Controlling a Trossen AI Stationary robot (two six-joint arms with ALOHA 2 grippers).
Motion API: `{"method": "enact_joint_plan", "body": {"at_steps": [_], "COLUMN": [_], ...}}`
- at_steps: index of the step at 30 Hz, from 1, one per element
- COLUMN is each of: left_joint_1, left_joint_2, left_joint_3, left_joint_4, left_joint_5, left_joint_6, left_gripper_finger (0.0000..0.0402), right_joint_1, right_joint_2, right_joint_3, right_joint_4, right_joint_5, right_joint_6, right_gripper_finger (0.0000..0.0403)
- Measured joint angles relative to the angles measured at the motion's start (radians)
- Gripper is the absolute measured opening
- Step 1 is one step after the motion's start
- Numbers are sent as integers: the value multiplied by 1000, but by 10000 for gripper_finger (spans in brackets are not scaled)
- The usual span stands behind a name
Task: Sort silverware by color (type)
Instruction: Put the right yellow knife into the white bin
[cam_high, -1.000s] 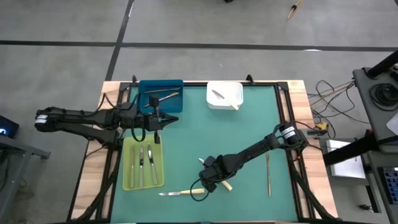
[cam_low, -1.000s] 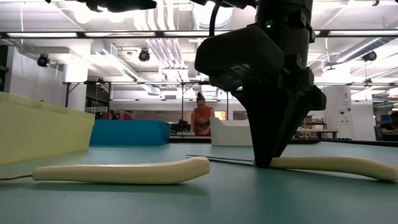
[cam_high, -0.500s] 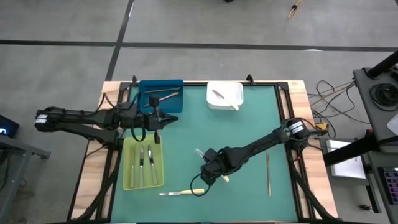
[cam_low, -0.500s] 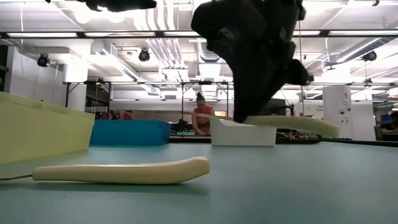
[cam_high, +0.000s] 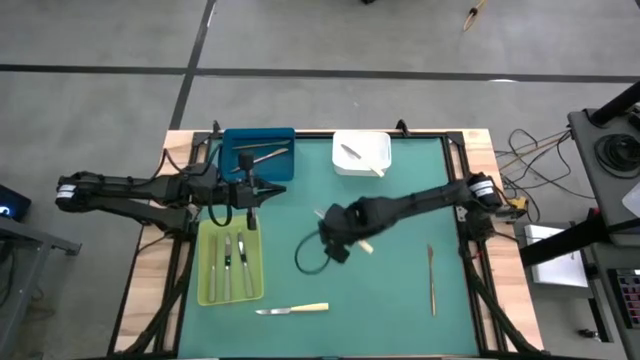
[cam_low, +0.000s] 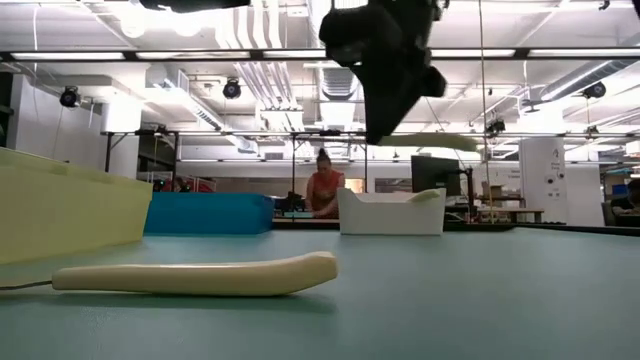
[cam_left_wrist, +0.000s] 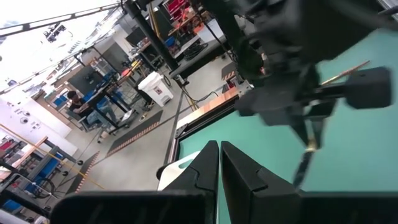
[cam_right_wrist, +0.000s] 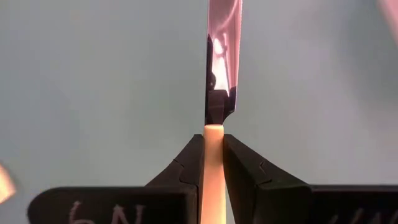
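Note:
My right gripper (cam_high: 340, 230) hangs above the middle of the green mat, shut on a knife with a pale yellow handle (cam_high: 365, 246). The low view shows this gripper (cam_low: 385, 120) high above the mat. A second yellow-handled knife (cam_high: 292, 310) lies flat near the table's near edge and is close by in the low view (cam_low: 195, 275). My left gripper (cam_high: 280, 191) waits, shut, in the air by the blue tray (cam_high: 258, 152). My right gripper pinches the knife between its two fingers on the handle (cam_right_wrist: 213, 140), just behind the blade (cam_right_wrist: 222, 56). The fingers come from above, pointing down, across the knife. The knife is lifted clear and about level, its handle end (cam_low: 435, 141) sticking out to one side.
The yellow-green tray (cam_high: 205, 262) at the left holds several grey utensils. The blue tray holds copper-coloured pieces, and the white tray (cam_high: 361, 153) at the far edge holds yellow-handled ones. One slim utensil (cam_high: 432, 280) lies near the right edge. A person (cam_low: 324, 190) stands far behind the table.
My right gripper has risen from the mat near the near edge and moved toward the far edge, carrying the yellow-handled knife. The knife has gone from lying on the mat to hanging clear above it. The other knife has stayed in place.

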Motion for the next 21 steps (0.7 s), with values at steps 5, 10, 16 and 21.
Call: {"method": "enact_joint_plan", "body": {"at_steps": [5, 10, 16, 21], "left_joint_1": [0, 0, 0, 0], "left_joint_2": [-2, -2, -2, -2], "left_joint_3": [1, 1, 1, 1], "left_joint_4": [0, 0, -1, -1], "left_joint_5": [0, -1, -1, -2], "left_joint_6": [-12, -36, -49, -49], "left_gripper_finger": [0, 0, 0, 0], "right_joint_1": [-96, -208, -360, -489], "right_joint_2": [0, 3, 6, 7], "right_joint_3": [103, 190, 260, 268], "right_joint_4": [-138, -261, -365, -396], "right_joint_5": [12, 18, 38, 40], "right_joint_6": [-168, -341, -520, -640], "right_gripper_finger": [34, 34, 34, 34]}}
